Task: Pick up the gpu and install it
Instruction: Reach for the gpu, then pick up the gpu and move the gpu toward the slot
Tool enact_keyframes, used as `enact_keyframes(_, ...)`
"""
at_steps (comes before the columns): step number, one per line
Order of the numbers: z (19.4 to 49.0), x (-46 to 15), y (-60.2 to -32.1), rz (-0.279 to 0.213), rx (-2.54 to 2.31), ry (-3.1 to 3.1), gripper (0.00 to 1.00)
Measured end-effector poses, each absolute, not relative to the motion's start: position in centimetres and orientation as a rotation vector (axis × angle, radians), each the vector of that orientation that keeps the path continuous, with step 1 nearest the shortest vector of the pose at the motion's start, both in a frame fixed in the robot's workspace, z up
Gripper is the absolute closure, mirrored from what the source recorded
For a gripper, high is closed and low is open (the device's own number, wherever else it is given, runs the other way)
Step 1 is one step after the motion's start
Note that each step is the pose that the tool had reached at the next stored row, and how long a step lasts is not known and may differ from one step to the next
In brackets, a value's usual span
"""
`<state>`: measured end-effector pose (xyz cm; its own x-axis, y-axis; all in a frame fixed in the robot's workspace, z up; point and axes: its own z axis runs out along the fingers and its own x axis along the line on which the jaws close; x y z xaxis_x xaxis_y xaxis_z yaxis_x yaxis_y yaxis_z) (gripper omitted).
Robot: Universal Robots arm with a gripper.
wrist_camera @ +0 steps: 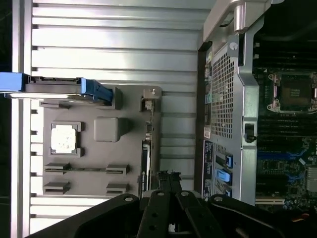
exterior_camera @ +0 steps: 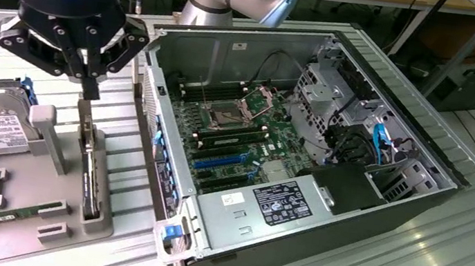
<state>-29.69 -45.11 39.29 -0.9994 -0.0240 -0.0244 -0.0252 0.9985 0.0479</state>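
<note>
Gripper (exterior_camera: 90,90), fingers pressed together, hangs just above the gpu (exterior_camera: 90,154); card stands in its holder (exterior_camera: 55,174) below, not yet lifted or installed.

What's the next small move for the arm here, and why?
Probably opening the fingers. The gripper is shut just above the upper end of the gpu, which stands on edge in a slot of the grey holder; the fingers must be open to grip the card. The card is not pinched.
</note>
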Motion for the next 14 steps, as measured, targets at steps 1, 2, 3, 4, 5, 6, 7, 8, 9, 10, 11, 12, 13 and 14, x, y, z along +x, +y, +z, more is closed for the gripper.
enact_keyframes(1,39.3,-30.0,-45.2,0.075,-0.038,3.117,0.89)
enact_keyframes(2,39.3,-30.3,-45.4,0.076,-0.039,3.117,0.89)
enact_keyframes(3,39.3,-30.6,-45.5,0.076,-0.039,3.117,0.89)
enact_keyframes(4,39.3,-30.9,-45.6,0.076,-0.039,3.116,0.89)
enact_keyframes(5,39.3,-31.1,-45.7,0.076,-0.040,3.117,0.89)
enact_keyframes(6,39.3,-31.4,-45.8,0.077,-0.040,3.116,0.89)
enact_keyframes(7,39.3,-31.9,-46.0,0.077,-0.040,3.116,0.89)
enact_keyframes(8,39.3,-32.2,-46.1,0.077,-0.040,3.116,0.89)
enact_keyframes(9,39.3,-32.3,-46.2,0.078,-0.041,3.116,0.89)
enact_keyframes(10,39.3,-32.3,-46.2,0.078,-0.041,3.116,0.89)
enact_keyframes(11,39.3,-32.3,-46.2,0.078,-0.041,3.116,0.89)
enact_keyframes(12,39.3,-32.3,-46.2,0.078,-0.041,3.116,0.89)
enact_keyframes(13,39.3,-32.3,-46.2,0.078,-0.041,3.117,0.89)
enact_keyframes(14,39.2,-32.3,-46.2,0.078,-0.041,3.117,0.89)
